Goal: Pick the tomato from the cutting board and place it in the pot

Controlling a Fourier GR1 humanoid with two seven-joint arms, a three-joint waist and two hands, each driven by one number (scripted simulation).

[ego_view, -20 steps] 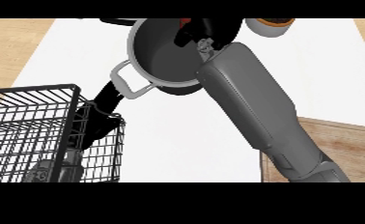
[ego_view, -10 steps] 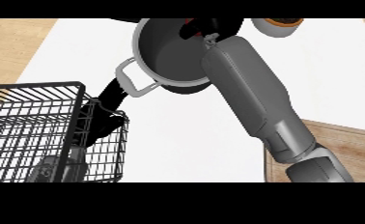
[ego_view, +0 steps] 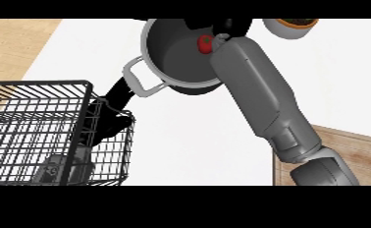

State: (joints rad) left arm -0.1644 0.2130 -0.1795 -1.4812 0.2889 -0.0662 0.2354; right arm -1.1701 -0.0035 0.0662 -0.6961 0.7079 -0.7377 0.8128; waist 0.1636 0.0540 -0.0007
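The grey pot (ego_view: 163,50) with a loop handle stands at the top middle of the white counter. A red tomato (ego_view: 206,44) shows whole inside it, near the right wall, with no finger over it. My right hand (ego_view: 233,25) hangs over the pot's far right rim, just above and right of the tomato, its fingers spread and partly cut off by the view's top. My left hand (ego_view: 116,106) rests open, fingers up, beside and partly behind the wire basket, below the pot's handle. The wooden cutting board (ego_view: 340,141) lies at the lower right, mostly under my right forearm.
A black wire basket (ego_view: 51,124) fills the lower left. A grey bowl (ego_view: 288,30) with brown contents sits at the top right, close to my right hand. Wooden counter (ego_view: 25,40) shows at the upper left.
The right arm has swung slightly right over the pot. The tomato, mostly hidden by the hand before, now shows whole inside the pot, apart from the fingers.
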